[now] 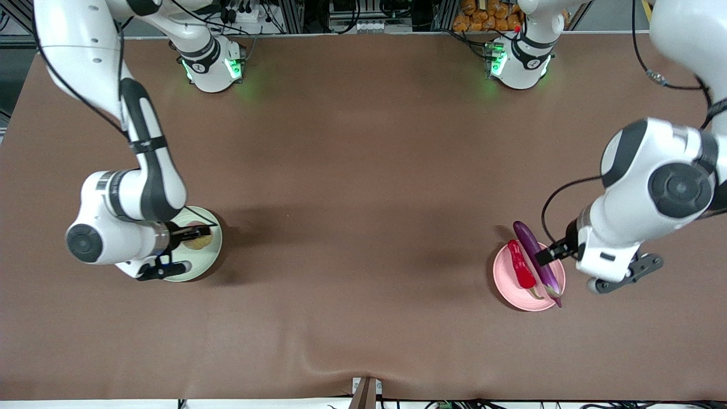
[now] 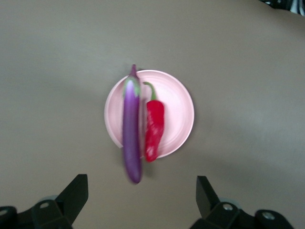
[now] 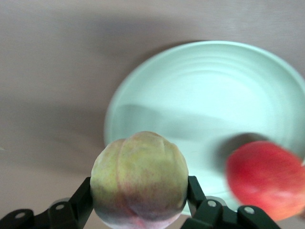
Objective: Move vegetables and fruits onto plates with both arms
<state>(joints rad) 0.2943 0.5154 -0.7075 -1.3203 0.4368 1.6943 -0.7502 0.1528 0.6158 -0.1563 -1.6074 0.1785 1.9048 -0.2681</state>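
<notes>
The right hand (image 3: 140, 200) holds the peach (image 3: 139, 179) over the green plate (image 3: 200, 90), where the pomegranate (image 3: 267, 176) already lies. The left hand (image 2: 140, 200) hangs wide open beside the pink plate (image 2: 178, 100) bearing eggplant (image 2: 131, 133) and pepper (image 2: 154, 129). The peach looks soft and easily bruised, best gripped lightly across its middle.

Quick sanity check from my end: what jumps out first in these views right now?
The pink plate toward the left arm's end already carries the purple eggplant and red pepper side by side, with the open left gripper above them. At the right arm's end, the right gripper holds the peach over the green plate, where the pomegranate lies.
</notes>
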